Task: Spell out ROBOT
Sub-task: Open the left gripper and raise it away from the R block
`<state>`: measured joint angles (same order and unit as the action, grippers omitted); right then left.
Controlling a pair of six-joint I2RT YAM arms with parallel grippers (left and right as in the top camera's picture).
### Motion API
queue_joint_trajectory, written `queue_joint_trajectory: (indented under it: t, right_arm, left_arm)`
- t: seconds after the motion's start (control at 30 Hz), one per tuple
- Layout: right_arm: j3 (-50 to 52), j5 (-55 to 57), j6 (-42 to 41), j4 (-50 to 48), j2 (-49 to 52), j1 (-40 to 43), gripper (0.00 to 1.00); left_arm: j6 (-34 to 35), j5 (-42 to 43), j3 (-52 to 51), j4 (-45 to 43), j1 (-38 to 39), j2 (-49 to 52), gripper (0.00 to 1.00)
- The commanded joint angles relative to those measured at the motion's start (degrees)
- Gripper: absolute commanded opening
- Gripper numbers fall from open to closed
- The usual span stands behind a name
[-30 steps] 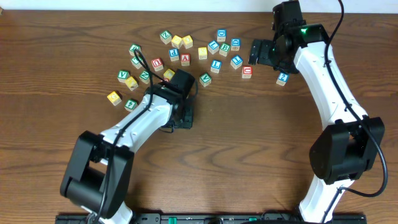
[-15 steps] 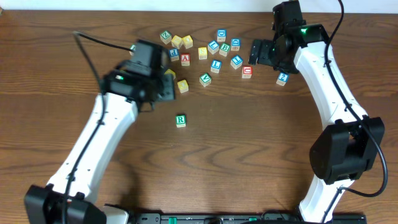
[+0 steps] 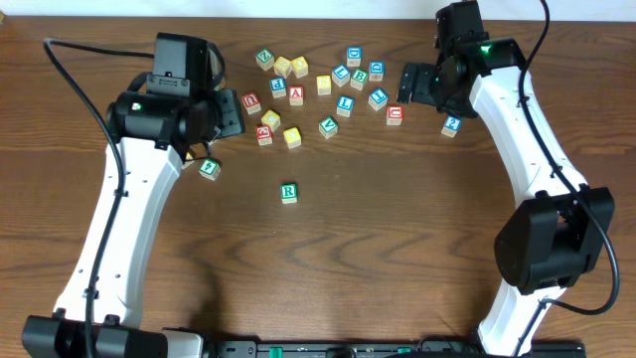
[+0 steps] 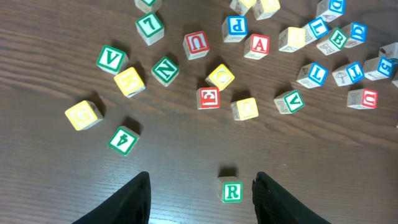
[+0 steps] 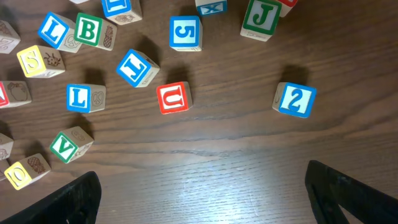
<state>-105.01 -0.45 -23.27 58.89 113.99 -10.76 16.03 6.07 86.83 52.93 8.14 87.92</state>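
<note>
now the green r cube (image 3: 288, 192) is seen alone on the table (image 3: 397, 259), at six o'clock from the red a cube (image 3: 295, 94). the left gripper (image 4: 201, 177) is found released and empty, and the right gripper (image 5: 200, 173) likewise.

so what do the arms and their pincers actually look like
The left arm and right arm are white rounded links with black joint housings and black cables looping alongside. A small green light glows near the right wrist. The left pincer and right pincer each show two black fingers.
</note>
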Motion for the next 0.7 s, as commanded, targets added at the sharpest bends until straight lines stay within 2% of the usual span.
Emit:
queue_joint_trajectory:
  t: [0.0,0.67]
  right_arm:
    - [-1.03,0.09,-0.46,0.04,0.28,-0.59,0.99]
    - [-1.03,1.18,-0.28,-0.22,0.28,-0.52,0.99]
  left_arm:
    - [-1.2,-0.07,1.4,0.85,-0.2,-0.48,0.52]
    - [-1.2,-0.07,1.38,1.03,-0.22,-0.33,0.52]
